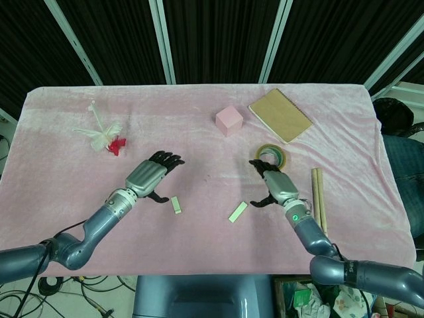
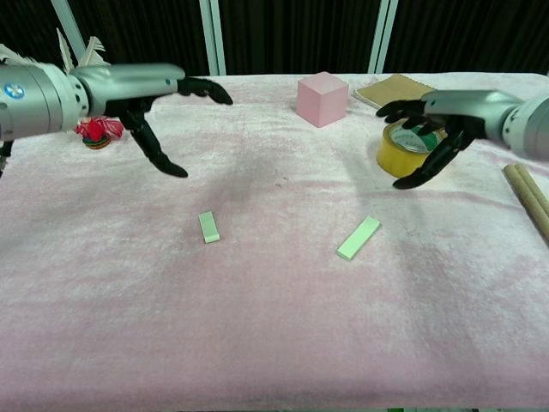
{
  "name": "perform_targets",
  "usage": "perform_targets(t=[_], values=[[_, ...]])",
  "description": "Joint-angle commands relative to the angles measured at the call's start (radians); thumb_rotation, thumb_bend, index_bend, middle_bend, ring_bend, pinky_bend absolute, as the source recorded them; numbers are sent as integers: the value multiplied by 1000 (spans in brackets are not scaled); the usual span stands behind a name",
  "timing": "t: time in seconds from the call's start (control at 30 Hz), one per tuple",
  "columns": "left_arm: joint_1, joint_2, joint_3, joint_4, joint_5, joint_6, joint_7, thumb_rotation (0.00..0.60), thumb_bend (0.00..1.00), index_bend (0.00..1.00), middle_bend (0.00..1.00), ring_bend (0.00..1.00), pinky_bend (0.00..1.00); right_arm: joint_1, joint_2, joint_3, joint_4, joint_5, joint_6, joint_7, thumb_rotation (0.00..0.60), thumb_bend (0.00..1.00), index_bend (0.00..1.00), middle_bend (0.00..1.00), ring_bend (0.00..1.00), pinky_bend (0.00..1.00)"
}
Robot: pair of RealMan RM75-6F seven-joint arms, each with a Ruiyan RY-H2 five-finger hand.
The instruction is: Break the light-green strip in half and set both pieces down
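Two light-green pieces lie flat on the pink cloth. The shorter piece (image 1: 175,205) (image 2: 208,227) is left of centre, the longer piece (image 1: 238,212) (image 2: 358,237) right of centre. My left hand (image 1: 151,175) (image 2: 154,94) hovers above and behind the shorter piece, fingers spread, holding nothing. My right hand (image 1: 276,185) (image 2: 437,124) hangs to the right of the longer piece, in front of the tape roll, fingers apart and empty.
A yellow tape roll (image 1: 271,156) (image 2: 401,146) sits just behind my right hand. A pink cube (image 1: 228,120) (image 2: 322,98) and a brown notebook (image 1: 279,114) lie at the back. Two wooden sticks (image 1: 319,199) are at the right, a feather with red base (image 1: 106,136) at the left.
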Motion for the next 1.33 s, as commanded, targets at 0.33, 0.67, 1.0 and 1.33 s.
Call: perform_targets(t=[0.33,0.67,1.0,1.33], values=[[115,316,-38,-327,72,216,99,600,145,154,72,0,0,-241,390,-53,-82,-314,161,151,600,138,0,0,0,46],[442,467,175,-463,281,570,279,600,146,155,69,0,0,-523,397,-175,-128,-575,513,212,600,179,0,0,0,46],[761,377,343,-306,418,812,49,600,147,159,65,0,0,-706,296,-257,-117,-739,727,93,600,184,0,0,0,46],[797,369,329,-293,440,832,25,600,152,159,53,0,0,-749,279,-255,-116,-766,764,49,600,183,0,0,0,46]])
